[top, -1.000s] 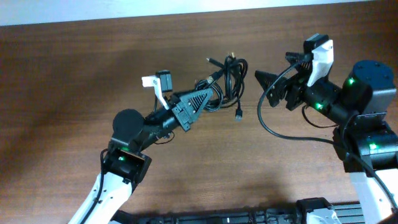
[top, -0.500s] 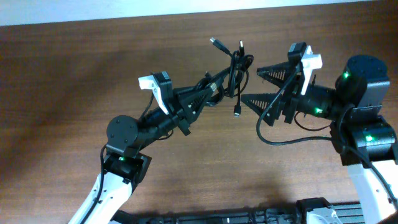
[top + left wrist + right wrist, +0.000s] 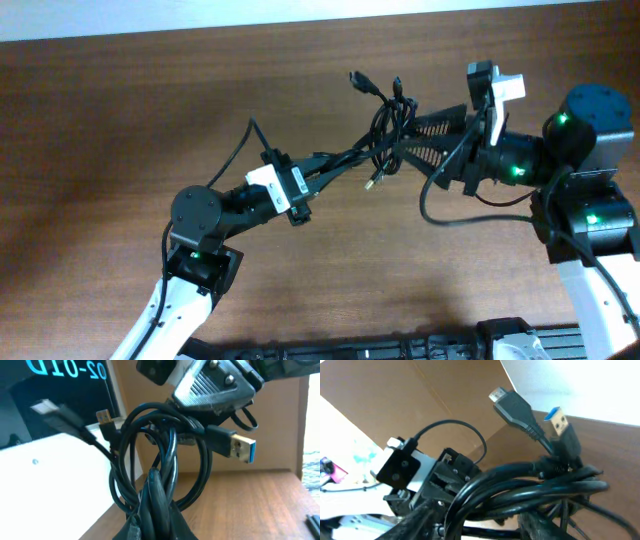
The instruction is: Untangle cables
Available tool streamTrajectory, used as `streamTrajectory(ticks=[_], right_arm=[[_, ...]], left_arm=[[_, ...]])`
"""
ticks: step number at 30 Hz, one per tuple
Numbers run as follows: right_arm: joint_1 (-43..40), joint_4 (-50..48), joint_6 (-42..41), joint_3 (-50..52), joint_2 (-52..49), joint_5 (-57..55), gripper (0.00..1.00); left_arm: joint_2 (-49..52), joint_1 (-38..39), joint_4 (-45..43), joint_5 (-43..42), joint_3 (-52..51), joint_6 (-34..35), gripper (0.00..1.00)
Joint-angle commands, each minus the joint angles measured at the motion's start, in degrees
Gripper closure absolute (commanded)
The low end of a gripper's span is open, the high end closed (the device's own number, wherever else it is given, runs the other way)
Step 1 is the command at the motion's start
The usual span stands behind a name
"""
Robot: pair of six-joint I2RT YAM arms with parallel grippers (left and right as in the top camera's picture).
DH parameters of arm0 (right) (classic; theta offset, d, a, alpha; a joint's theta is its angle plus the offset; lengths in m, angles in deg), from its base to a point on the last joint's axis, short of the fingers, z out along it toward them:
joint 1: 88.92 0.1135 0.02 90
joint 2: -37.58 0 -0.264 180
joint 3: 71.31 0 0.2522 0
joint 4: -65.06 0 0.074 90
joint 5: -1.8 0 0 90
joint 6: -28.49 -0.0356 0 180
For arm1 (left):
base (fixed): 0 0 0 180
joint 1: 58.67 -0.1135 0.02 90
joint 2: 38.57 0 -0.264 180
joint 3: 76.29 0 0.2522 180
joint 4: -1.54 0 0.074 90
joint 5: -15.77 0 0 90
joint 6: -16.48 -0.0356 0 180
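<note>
The cables (image 3: 385, 125) are a black knotted bundle held up over the middle of the table between both arms. My left gripper (image 3: 365, 157) reaches in from the lower left and is shut on the bundle's lower strands (image 3: 165, 450); its fingers (image 3: 131, 527) pinch them from both sides. My right gripper (image 3: 408, 135) comes in from the right with a finger on each side of the loops (image 3: 530, 480), still half open and closing around them. A blue-tipped USB plug (image 3: 240, 446) and a second plug (image 3: 512, 402) stick out of the bundle. One small plug (image 3: 375, 183) dangles below.
The brown wooden table (image 3: 120, 120) runs out to a white strip (image 3: 200, 15) along its far edge. The right arm's own black wire (image 3: 440, 205) loops over the table below its wrist. The right arm's base (image 3: 590, 215) stands at the right edge.
The left gripper has turned with the bundle in its grip. The right gripper moved in from the right and narrowed its wide-open fingers around the loops.
</note>
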Motion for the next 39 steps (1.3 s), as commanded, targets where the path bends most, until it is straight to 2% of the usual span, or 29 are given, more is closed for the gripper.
streamTrajectory(ticks=[1,3,4,8,9,10,13,14,16,18,19,21,24,26,29,32,34,38,39], right_arm=[[-0.1,0.7,0.7,-1.0,-1.0,0.5,0.64],[-0.1,3.0,0.7,-1.0,-2.3,0.5,0.67],[-0.1,4.0,0.7,-1.0,-2.4,0.5,0.71],[-0.1,4.3,0.7,-1.0,-2.4,-0.7,0.73],[-0.1,4.4,0.7,-1.0,-2.4,-1.4,0.87],[-0.1,4.4,0.6,-1.0,-2.4,-1.3,0.96],[-0.1,3.6,0.7,-1.0,-2.4,2.1,0.96],[-0.1,1.9,0.8,-1.0,-2.4,3.5,0.96],[-0.1,-7.5,0.7,-1.0,-2.4,9.4,0.96],[-0.1,-10.9,0.7,-1.0,-2.4,10.9,0.96],[-0.1,-13.0,0.7,-1.0,-2.4,10.8,0.96],[-0.1,-17.3,0.7,-1.0,-2.4,10.8,0.96],[-0.1,-20.3,0.7,-1.0,-2.4,10.7,0.96],[-0.2,-21.0,0.7,-1.0,-2.4,9.7,0.96],[-0.2,-20.7,-0.5,-1.0,-2.4,6.3,0.96],[-0.2,-14.1,-1.2,-1.0,-2.4,0.1,0.96],[-0.2,-3.6,-0.9,-1.0,-2.4,-10.4,0.96],[-0.2,9.5,0.3,-1.0,-2.4,-25.4,0.96],[-0.2,12.2,0.3,-1.0,-2.4,-29.1,0.92]], left_arm=[[-0.3,0.0,-0.5,4.7,0.3,-2.6,1.00],[-0.3,0.0,-0.5,5.4,0.3,-7.1,1.00],[-0.3,0.0,-0.5,5.4,0.3,-7.9,1.00],[-0.3,0.0,-0.5,5.4,0.3,-8.7,1.00],[-0.3,0.0,-0.5,5.4,0.3,-8.7,1.00],[-0.3,0.0,0.2,8.8,0.3,-8.7,1.00],[-0.3,0.0,3.9,16.4,0.3,-8.6,1.00],[-0.3,0.0,4.8,16.4,0.3,-8.6,1.00],[-0.3,0.0,7.5,16.3,0.3,-6.9,1.00],[-0.3,0.0,9.5,16.3,0.3,-4.6,1.00],[-0.3,0.0,11.3,15.3,0.3,-4.6,1.00],[-0.3,0.0,13.9,7.1,0.3,-4.6,1.00],[-0.3,0.0,18.4,3.0,0.3,-4.6,1.00],[-0.3,0.0,22.2,1.9,0.3,-4.5,1.00],[-0.3,0.0,22.3,4.0,0.3,-1.1,1.00],[-0.5,0.0,21.4,14.3,0.3,5.0,1.00],[-0.5,0.0,16.9,15.5,0.3,5.8,1.00],[-0.5,0.0,9.7,16.4,0.3,5.9,1.00],[-0.5,0.0,8.4,16.4,0.3,5.9,1.00]])
